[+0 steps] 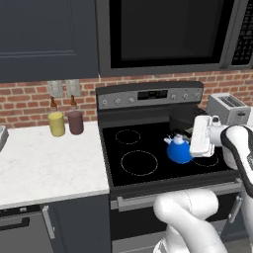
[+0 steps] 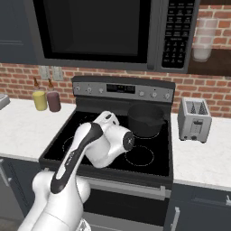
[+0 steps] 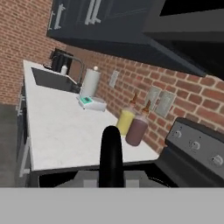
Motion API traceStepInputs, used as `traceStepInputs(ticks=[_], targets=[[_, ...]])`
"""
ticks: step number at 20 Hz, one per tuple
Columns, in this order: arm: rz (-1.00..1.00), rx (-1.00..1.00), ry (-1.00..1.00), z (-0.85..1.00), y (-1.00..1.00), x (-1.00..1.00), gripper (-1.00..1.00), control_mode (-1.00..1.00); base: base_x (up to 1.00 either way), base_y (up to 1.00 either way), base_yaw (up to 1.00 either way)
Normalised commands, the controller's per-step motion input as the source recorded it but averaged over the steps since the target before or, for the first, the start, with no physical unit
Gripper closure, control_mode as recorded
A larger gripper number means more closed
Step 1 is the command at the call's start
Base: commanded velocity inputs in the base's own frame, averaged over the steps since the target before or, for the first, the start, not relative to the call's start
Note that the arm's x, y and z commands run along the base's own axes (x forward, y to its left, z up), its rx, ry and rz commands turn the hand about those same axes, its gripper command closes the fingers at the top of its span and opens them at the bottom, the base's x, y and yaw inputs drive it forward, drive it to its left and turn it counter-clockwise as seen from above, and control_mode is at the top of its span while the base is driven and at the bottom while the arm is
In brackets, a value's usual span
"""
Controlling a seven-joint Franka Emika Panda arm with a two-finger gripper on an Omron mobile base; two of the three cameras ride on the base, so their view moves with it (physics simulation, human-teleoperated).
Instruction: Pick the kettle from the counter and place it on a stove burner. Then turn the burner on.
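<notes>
One small blue kettle (image 1: 178,148) sits on the black cooktop (image 1: 148,143), right of the largest ring, the stove burner (image 1: 139,162). The pincer (image 1: 201,136) is right beside the kettle; whether it is apart or clamped, I cannot tell. The kettle is likely light, rigid and slick-sided, so its thin arched handle looks like the surest hold.

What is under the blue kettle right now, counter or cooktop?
The kettle is over the black glass cooktop, right of the largest ring, the stove burner. The pincer covers its right side, so whether it rests on the glass is unclear.
</notes>
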Motion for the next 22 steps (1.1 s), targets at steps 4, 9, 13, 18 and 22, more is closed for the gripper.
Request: traceStepInputs(ticks=[4,9,13,18,22], targets=[[0.00,0.19,0.17,-0.26,1.00,0.53,1.00,-1.00,0.00,0.00,0.00],[0.07,0.42,0.28,-0.06,0.61,0.96,1.00,-1.00,0.00,0.00,0.00],[0.07,0.16,0.28,0.00,0.32,0.70,1.00,-1.00,0.00,0.00,0.00],[0.03,0.00,0.11,0.00,0.17,0.18,1.00,-1.00,0.00,0.00,0.00],[0.00,-0.02,-0.03,-0.12,-0.02,0.21,1.00,-1.00,0.00,0.00,0.00]])
